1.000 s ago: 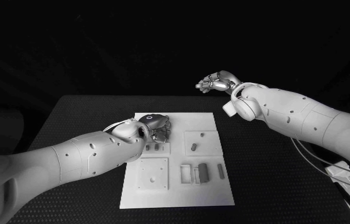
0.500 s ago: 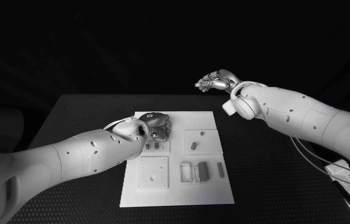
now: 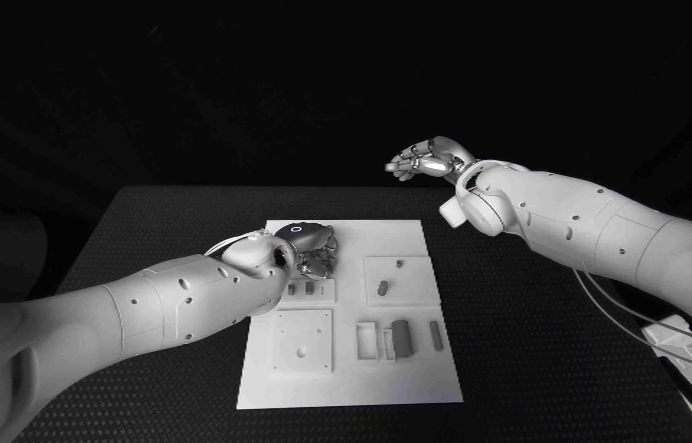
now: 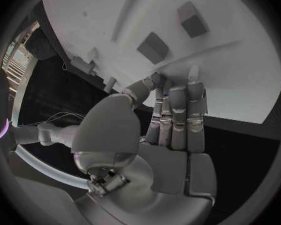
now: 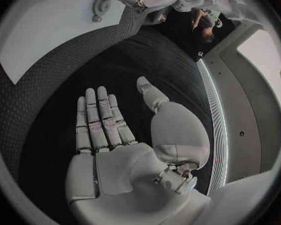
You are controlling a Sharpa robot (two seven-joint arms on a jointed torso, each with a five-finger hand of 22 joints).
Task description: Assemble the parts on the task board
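Note:
The white task board (image 3: 418, 383) lies in the middle of the black table. My left hand (image 3: 312, 249) hangs over its far left part, just beyond two small upright parts (image 3: 303, 288). In the left wrist view my left hand (image 4: 172, 130) has straight fingers (image 4: 178, 105) lying side by side with their tips on the board (image 4: 240, 75), close to two small blocks (image 4: 154, 46). I see nothing held in it. My right hand (image 3: 428, 161) is raised beyond the board's far right corner. In the right wrist view that hand (image 5: 109, 130) is flat and holds nothing.
On the board, two small parts sit in the right square, a flat plate with holes (image 3: 303, 343) lies at the near left, and three upright pieces (image 3: 401, 339) stand at the near right. Black table (image 3: 548, 343) surrounds the board.

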